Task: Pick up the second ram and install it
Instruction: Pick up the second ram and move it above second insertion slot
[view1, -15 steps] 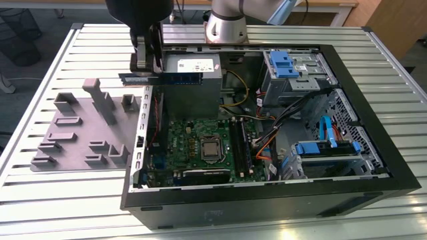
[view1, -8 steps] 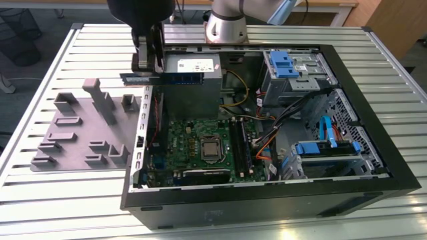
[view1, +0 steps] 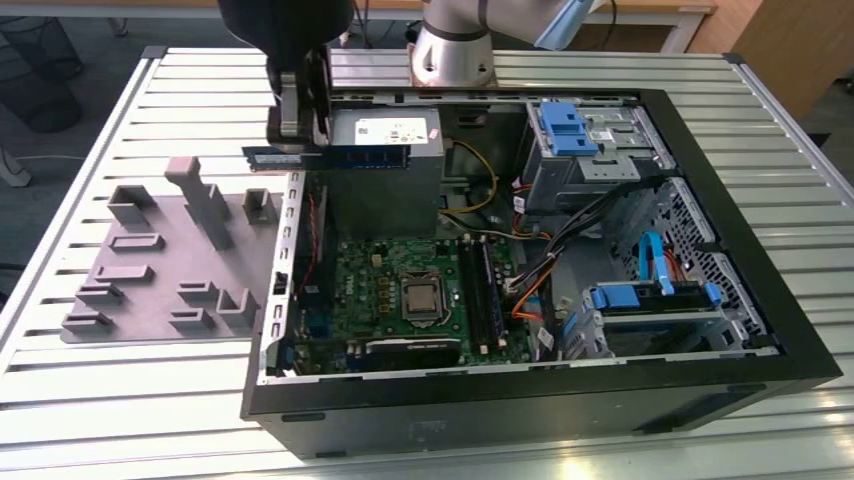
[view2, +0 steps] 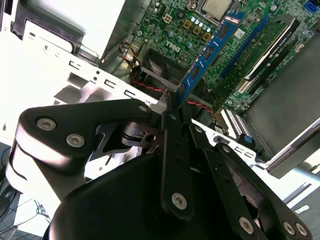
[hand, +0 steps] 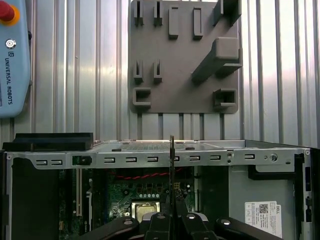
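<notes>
LIVE | gripper (view1: 299, 148) clamped firmly around the middle of the second ram (view1: 360, 157) | stick held level and edge-on, up in the air over the open case (view1: 534, 405) | exterior view: ram at 11 o'clock from the motherboard (view1: 387, 285) | grey holder tray (view1: 147, 270) at 9 o'clock of the case
</notes>
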